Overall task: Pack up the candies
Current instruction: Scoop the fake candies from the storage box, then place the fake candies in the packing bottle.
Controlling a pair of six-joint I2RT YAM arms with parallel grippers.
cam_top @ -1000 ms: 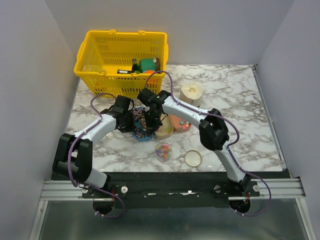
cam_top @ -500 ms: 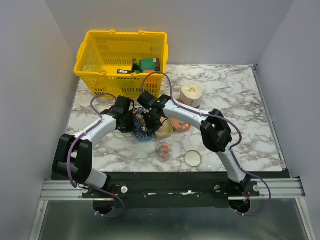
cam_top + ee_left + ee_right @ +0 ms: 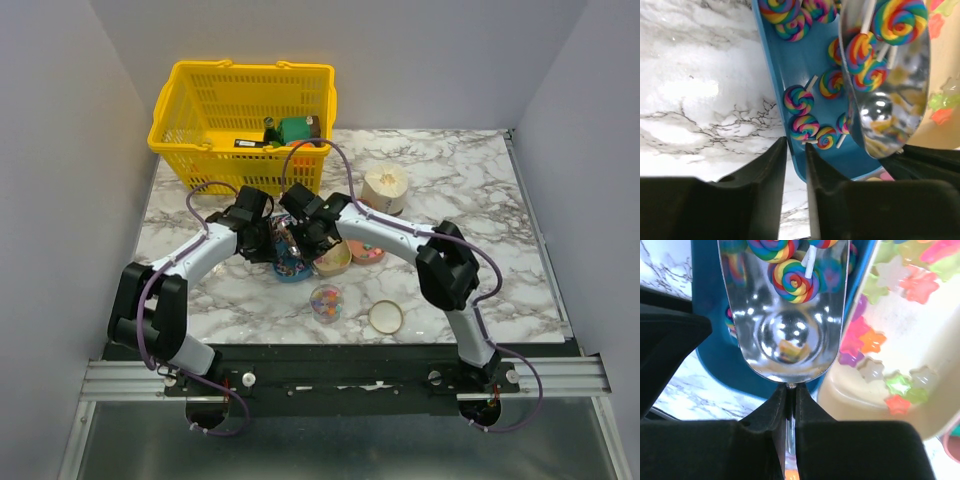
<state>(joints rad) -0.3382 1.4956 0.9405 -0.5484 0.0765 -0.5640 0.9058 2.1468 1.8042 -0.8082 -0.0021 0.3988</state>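
A blue oval tray point(image 3: 810, 75) holds several rainbow swirl lollipops point(image 3: 799, 99). My left gripper point(image 3: 796, 143) is opening at its rim; it shows in the top view point(image 3: 266, 240) left of the tray point(image 3: 291, 268). My right gripper point(image 3: 790, 388) is shut on the handle of a metal scoop point(image 3: 785, 325) that is held over the blue tray with swirl lollipops point(image 3: 794, 280) in its bowl. A beige tray point(image 3: 920, 405) to its right holds star-shaped candies point(image 3: 872, 341). A clear cup point(image 3: 326, 301) of tiny multicoloured candies stands in front of the trays.
A pink tray point(image 3: 367, 251) lies right of the beige tray point(image 3: 334, 259). A round lid point(image 3: 385, 317) lies beside the cup. A round pale container point(image 3: 384, 187) stands behind. A yellow basket point(image 3: 240, 120) with goods stands at the back left.
The right gripper has shifted slightly toward the back with the blue tray and the scoop between the grippers. The right arm's elbow has moved to the right.
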